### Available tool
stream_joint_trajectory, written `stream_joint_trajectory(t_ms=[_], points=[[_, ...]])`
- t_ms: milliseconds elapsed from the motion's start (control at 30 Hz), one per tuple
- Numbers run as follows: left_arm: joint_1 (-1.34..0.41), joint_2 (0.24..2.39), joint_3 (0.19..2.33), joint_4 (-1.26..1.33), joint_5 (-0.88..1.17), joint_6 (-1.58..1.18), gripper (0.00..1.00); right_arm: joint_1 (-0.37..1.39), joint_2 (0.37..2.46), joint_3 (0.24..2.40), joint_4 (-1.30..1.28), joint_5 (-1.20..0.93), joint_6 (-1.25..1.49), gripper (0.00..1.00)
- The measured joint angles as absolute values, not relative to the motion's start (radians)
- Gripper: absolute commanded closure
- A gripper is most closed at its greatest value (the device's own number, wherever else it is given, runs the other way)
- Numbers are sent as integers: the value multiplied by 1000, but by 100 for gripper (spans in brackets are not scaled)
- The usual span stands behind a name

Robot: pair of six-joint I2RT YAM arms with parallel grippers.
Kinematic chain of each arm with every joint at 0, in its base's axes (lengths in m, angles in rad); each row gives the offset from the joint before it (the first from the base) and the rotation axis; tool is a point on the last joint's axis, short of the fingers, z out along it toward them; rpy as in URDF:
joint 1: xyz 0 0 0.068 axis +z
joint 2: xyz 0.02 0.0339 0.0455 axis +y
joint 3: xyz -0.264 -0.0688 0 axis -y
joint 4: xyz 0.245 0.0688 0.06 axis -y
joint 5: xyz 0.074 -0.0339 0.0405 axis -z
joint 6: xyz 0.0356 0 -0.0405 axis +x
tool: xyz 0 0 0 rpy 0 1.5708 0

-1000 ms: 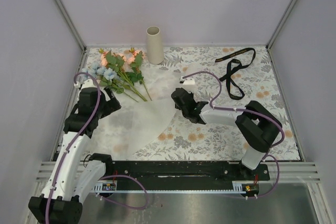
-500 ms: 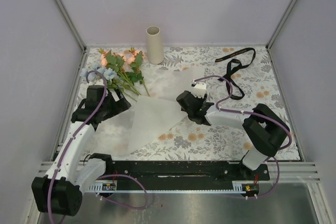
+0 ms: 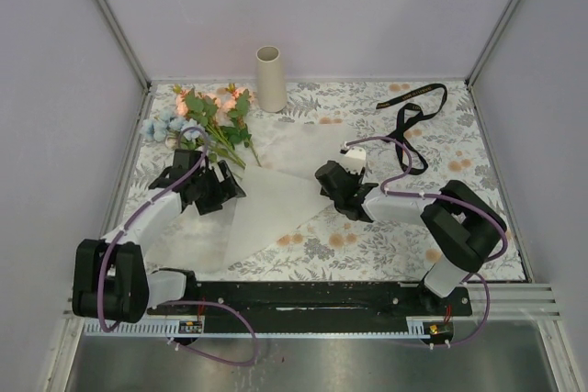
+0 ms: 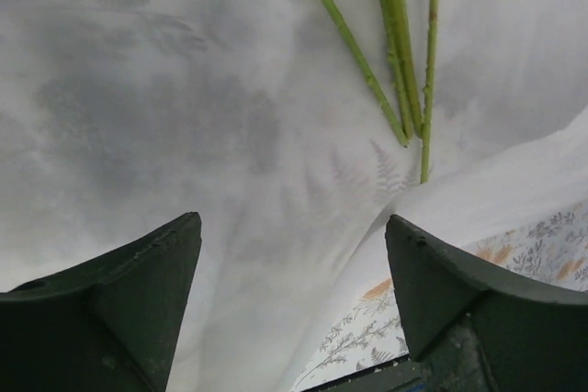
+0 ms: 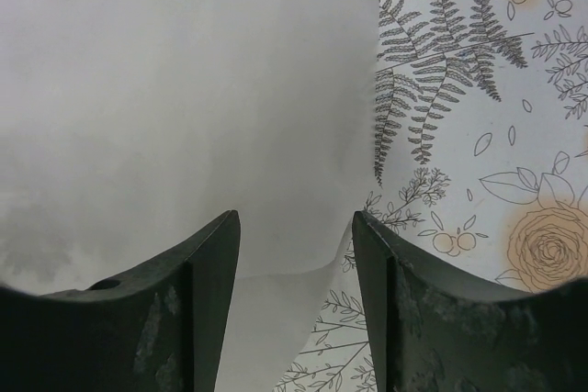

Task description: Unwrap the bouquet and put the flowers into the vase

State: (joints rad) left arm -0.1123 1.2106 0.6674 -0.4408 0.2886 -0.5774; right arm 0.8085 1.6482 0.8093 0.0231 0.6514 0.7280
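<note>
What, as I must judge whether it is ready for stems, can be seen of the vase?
The vase is a plain cream cylinder with a matte surface, upright, open mouth up, no stems in it. It stands at the far edge of the floral table cover, left of centre. The flowers lie to its near left, seemingly not touching it.

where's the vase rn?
In the top view the vase stands upright at the far edge of the table, left of centre. The flowers lie just to its left and the black ribbon lies further off to its right.
</note>
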Motion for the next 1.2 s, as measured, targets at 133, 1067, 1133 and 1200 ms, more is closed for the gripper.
stream_joint_trajectory(t_ms=[133, 1067, 1133, 1200], points=[[-113, 1288, 680, -430, 229, -586, 22, 804, 1658, 804, 40, 640, 729, 40], [-369, 1189, 630, -180, 312, -652, 24, 774, 1406, 813, -45, 554, 656, 33], [-376, 1165, 598, -146, 346, -656, 24, 773, 1361, 854, -83, 532, 630, 33], [-398, 1147, 560, -121, 378, -664, 24, 773, 1321, 894, -113, 512, 607, 33]])
